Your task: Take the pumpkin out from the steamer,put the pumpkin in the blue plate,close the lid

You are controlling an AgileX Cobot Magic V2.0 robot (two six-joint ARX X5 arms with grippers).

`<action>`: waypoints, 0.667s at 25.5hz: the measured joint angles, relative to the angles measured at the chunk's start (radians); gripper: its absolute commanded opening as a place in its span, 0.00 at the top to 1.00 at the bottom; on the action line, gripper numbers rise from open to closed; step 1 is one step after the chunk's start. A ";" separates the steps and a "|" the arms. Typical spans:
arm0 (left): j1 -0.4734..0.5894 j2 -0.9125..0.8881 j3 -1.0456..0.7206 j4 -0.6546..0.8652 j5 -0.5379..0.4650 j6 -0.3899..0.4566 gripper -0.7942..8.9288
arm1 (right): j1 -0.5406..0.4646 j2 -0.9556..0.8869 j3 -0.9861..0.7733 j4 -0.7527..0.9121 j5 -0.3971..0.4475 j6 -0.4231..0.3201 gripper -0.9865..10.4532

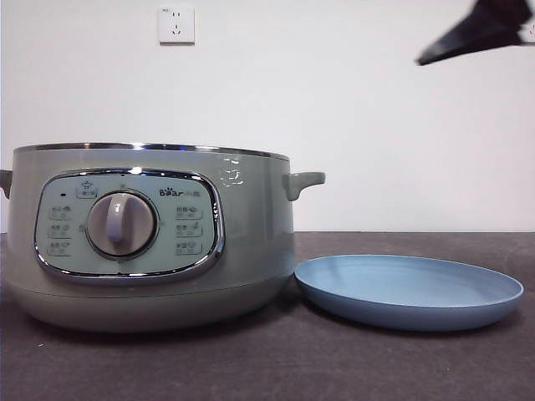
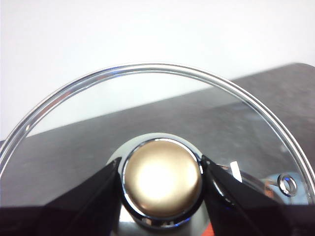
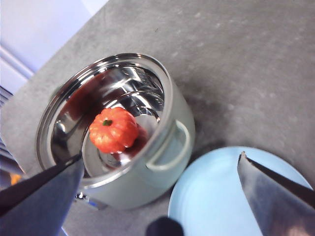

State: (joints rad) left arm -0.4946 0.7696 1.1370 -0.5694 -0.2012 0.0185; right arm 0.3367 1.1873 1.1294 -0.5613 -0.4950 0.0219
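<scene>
— What's around you?

— A dark grey, faintly mottled tabletop (image 1: 276, 368) and behind it a plain white wall (image 1: 376, 125) with a white socket (image 1: 176, 24) high up. The steamer (image 1: 150, 238) stands on the tabletop with its dial panel facing the front camera, and the blue plate (image 1: 410, 291) lies just beside it, rim close to the steamer's base; I cannot tell whether they touch.

— Your left fingers?

— My left gripper (image 2: 162, 179) is closed on the lid (image 2: 147, 98): one black finger presses each side of the round knob (image 2: 162, 178), which sits squarely between them. The glass dome with its steel rim spreads out beyond my fingers, and the grey tabletop shows through it well apart from the lid.

— And the right?

— My right gripper (image 3: 160, 189) hangs spread wide with nothing in it, above the steamer and the plate. One finger lies over the steamer's rim, the other over the plate. In the front view it is only a black tip at the upper corner.

— Where is the pumpkin?

— The pumpkin (image 3: 113, 130) sits in the middle of the steamer's shiny steel bowl, below my right fingers, nearer the one over the steamer. It rests upright, its green stem end turned up towards my wrist camera.
</scene>
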 measured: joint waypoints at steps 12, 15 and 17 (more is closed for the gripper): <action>0.000 -0.090 0.000 -0.110 -0.190 0.001 0.93 | 0.385 0.486 0.571 -0.299 0.308 -0.089 0.31; 0.000 -0.089 0.000 -0.119 -0.188 0.001 0.93 | 0.461 0.652 0.724 -0.356 0.360 -0.140 0.31; 0.000 -0.089 0.000 -0.121 -0.189 0.001 0.93 | 0.488 0.732 0.747 -0.349 0.393 -0.169 0.31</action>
State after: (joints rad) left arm -0.4946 0.6811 1.1370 -0.6903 -0.3901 0.0193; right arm 0.8249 1.9198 1.8767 -0.9108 -0.1024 -0.1471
